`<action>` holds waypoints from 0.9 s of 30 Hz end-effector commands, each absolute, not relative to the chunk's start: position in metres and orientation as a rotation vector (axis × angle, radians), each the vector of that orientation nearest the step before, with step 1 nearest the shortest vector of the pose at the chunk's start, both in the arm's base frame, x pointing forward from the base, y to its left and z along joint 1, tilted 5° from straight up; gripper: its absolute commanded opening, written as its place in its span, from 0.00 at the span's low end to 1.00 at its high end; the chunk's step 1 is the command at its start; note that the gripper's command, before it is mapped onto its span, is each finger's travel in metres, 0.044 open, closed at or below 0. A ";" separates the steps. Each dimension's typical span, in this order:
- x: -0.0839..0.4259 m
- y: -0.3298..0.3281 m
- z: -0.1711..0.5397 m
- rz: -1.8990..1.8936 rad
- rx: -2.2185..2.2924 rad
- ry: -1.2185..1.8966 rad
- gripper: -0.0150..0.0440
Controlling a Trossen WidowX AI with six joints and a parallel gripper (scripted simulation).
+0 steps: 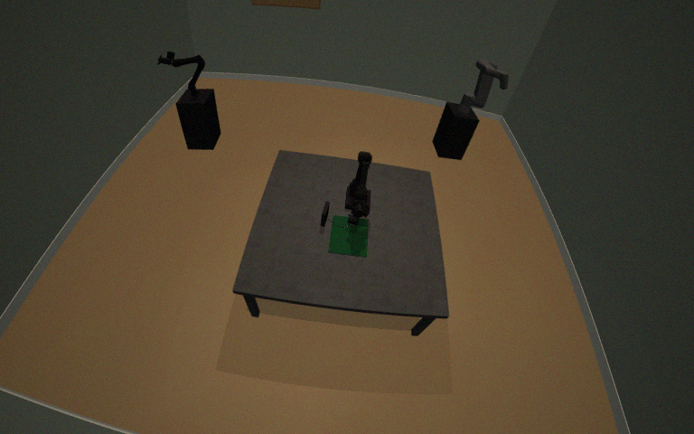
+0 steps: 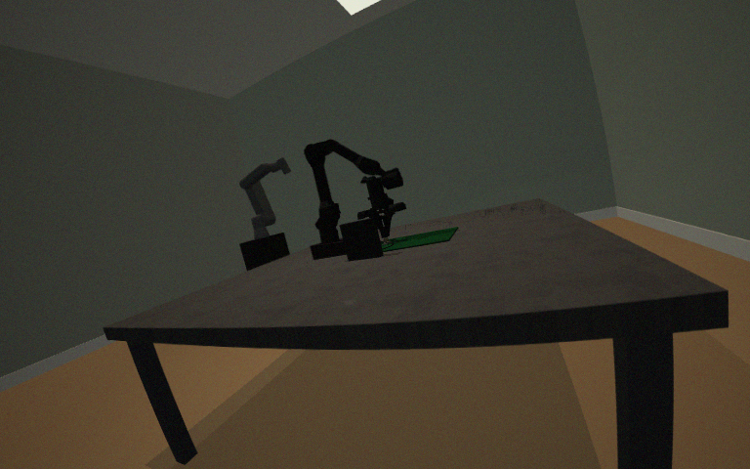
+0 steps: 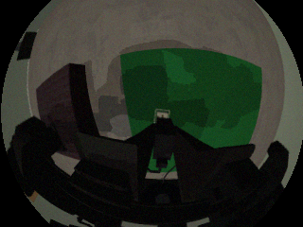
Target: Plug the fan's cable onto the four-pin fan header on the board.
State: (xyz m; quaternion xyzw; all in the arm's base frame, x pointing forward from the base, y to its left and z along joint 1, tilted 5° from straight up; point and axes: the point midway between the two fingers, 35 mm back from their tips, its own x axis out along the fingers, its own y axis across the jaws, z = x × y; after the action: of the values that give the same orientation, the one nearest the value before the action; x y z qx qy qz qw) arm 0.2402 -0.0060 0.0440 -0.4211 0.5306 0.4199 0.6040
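The green board (image 1: 348,246) (image 2: 428,237) (image 3: 237,104) lies on the table. The header (image 3: 162,113), a small pale outlined rectangle, shows just beyond the fingertips in the wrist view; its pins are too dim to count. My gripper (image 2: 386,236) (image 3: 163,128) points down low over the board's edge nearest the arm's base, shut on the dark cable plug (image 3: 163,144). The plug's lower end is hidden, so I cannot tell whether it touches the header. The thin cable (image 1: 337,224) runs from the plug side toward the fan.
The fan (image 1: 324,213) (image 2: 361,240) (image 3: 59,106), a dark upright block, stands on the grey table (image 1: 286,256) (image 2: 331,298) beside the board, left of my gripper in the wrist view. Two other arms stand on black pedestals (image 1: 198,120) (image 1: 455,131) beyond the table.
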 end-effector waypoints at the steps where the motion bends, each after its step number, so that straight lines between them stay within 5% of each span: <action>1: 0.240 -0.006 0.043 0.965 -0.972 1.231 0.25; 27: 0.240 -0.006 0.037 0.965 -0.972 1.231 0.25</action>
State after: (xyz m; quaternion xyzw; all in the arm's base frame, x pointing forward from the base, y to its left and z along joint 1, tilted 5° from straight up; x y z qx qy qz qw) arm 0.2399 -0.0055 0.0384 -0.4213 0.5304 0.4200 0.6040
